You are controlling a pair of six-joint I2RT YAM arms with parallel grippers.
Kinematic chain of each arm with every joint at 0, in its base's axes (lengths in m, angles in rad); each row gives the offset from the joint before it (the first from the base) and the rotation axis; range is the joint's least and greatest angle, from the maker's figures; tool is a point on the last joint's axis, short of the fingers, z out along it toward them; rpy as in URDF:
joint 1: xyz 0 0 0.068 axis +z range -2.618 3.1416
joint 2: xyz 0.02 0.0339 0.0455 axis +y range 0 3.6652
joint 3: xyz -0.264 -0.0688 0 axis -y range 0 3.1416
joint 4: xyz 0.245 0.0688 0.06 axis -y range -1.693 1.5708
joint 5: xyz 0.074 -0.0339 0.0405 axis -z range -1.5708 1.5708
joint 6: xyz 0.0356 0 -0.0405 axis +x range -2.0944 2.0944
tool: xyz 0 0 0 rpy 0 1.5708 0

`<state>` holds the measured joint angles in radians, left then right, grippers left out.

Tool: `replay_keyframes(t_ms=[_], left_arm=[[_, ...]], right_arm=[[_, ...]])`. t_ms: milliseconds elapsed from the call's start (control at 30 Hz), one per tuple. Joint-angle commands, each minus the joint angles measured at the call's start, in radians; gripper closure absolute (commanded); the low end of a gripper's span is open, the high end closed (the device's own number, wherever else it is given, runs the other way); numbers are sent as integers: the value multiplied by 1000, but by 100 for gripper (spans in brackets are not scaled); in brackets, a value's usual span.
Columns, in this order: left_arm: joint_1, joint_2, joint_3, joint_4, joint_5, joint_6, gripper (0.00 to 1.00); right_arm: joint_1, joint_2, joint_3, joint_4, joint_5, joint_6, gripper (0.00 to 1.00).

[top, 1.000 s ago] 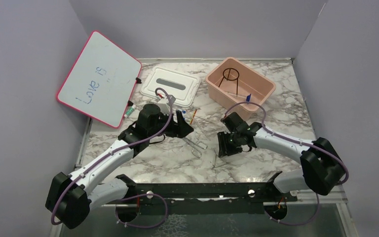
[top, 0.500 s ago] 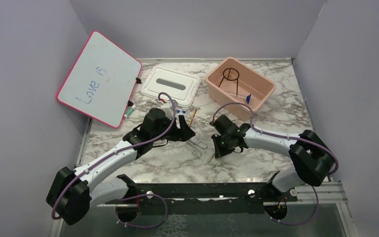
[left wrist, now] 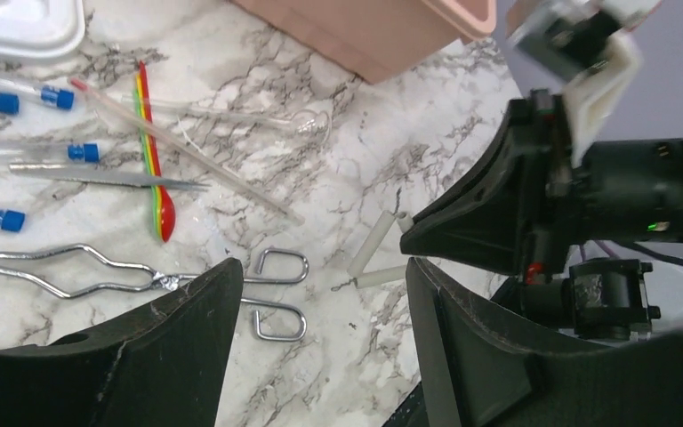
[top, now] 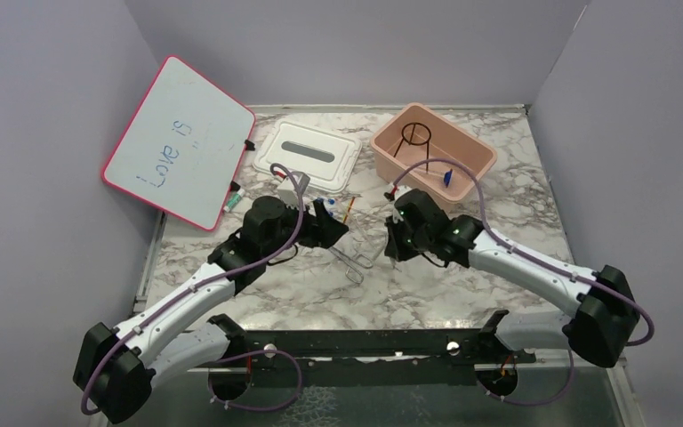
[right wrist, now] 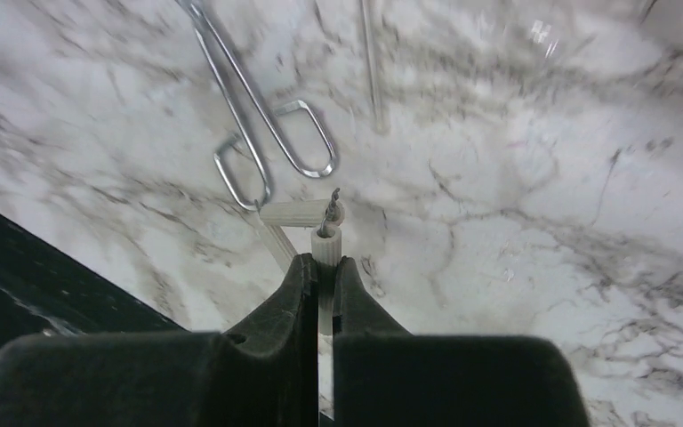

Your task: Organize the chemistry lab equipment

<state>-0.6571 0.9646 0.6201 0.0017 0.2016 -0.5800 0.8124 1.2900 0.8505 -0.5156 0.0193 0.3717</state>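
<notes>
Grey-veined white marble table (top: 320,294), salmon-pink bin (top: 471,151), blue caps (left wrist: 4,218), red stick (left wrist: 149,151) perhaps striped yellow-green, off-white ribbed tubes (right wrist: 327,245), pink-framed whiteboard (top: 178,138)

In the right wrist view the right gripper (right wrist: 320,267) pinches a pale ribbed piece (right wrist: 327,242), one of its three tubes between the pressed-together fingers; the far part of that view is blurred, so the glass tube (right wrist: 371,62) there is only a smear; the metal tongs (right wrist: 258,124) run off the top edge. In the left wrist view the tongs' far end, the blue-capped tubes (left wrist: 53,98) and the white lid (left wrist: 18,27) are cut by the left edge; the pink bin (left wrist: 365,40) by the top; from above, the loose items in the bin are too small to tell.
</notes>
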Motion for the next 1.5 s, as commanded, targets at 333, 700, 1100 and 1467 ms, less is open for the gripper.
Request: replay_keyframes(t_ms=[333,700,1100,1467], left_arm=[[-7,-113,93,48,-167,150,29],[-7,-146,41,47,-94,135,29],[-7,-164,50,15,-135,169,27],[-7,-121,46,28,-117,174,27]], right_arm=[[-93,12,414,-21,271,-145,99],[-513,143,518,48,164,-125,99],[-602,322,466,199,189,-219,99],[-738,429,424,352,-155,-466,99]])
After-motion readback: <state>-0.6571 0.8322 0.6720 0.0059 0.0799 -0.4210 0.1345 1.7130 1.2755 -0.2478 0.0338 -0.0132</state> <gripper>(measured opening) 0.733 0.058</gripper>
